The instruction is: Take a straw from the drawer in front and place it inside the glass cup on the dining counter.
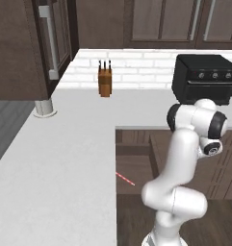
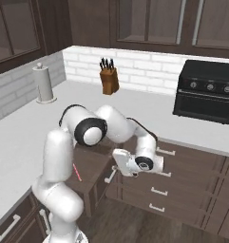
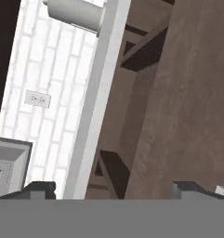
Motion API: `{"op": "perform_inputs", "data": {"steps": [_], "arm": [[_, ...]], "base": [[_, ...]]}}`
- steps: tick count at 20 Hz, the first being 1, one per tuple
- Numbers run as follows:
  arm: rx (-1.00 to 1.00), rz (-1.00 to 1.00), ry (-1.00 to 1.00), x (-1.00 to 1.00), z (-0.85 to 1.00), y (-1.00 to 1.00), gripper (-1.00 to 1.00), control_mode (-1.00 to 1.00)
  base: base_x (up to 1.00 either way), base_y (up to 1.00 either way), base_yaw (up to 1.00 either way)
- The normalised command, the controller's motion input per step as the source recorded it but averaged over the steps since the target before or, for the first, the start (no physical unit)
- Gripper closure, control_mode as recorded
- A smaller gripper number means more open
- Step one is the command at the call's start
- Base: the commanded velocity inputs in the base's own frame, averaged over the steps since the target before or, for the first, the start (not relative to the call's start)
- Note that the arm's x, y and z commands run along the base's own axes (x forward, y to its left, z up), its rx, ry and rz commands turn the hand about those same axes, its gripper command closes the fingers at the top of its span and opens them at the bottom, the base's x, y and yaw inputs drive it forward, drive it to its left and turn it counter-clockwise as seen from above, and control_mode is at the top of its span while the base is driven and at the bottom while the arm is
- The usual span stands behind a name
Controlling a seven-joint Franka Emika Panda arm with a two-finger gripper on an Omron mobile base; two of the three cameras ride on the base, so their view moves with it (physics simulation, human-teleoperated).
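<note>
- Your gripper (image 3: 113, 188) is wide open right now. In the hand view the two dark fingertips (image 3: 36, 189) sit far apart at the bottom with nothing between them, so it's holding nothing.
- Using the drawer (image 2: 90, 166) as the landmark: it's pulled out from the dark cabinets, just under the edge of the white-grey counter (image 1: 55, 158), and its inside is in plain sight.
- The straw (image 1: 124, 178), with its red and white stripes, is lying flat on the drawer floor. In the left base view it sits near the drawer's left side, close to the counter edge, angled a bit.
- From the right base view you get the same straw (image 2: 77, 172) as a short red line inside the drawer, just right of the arm's lower link.
- Your hand is out past the drawer's open front, next to the stack of shut drawer fronts with small silver handles (image 2: 159, 191). It's apart from the straw, not touching it.
- Back on the counter beyond the drawer: a wooden knife block (image 1: 105, 81) by the white brick wall, a black toaster oven (image 1: 204, 78) off to its right, and a paper towel roll (image 2: 43, 84) to its left.
- Can't tell from the hand view whether the fingertips touch the drawer's wood; it's mostly brown panel (image 3: 187, 93) up close.
</note>
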Motion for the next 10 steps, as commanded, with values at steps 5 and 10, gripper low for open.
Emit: {"op": "perform_inputs", "data": {"steps": [5,10], "arm": [[-0.43,0.0,0.01,-0.19,0.92,0.87,-1.0,-1.0],[-0.33,0.0,0.28,0.21,0.09,0.64,-1.0,-1.0]], "base": [[0.0,0.0,0.0],[0.0,0.0,0.0]]}}
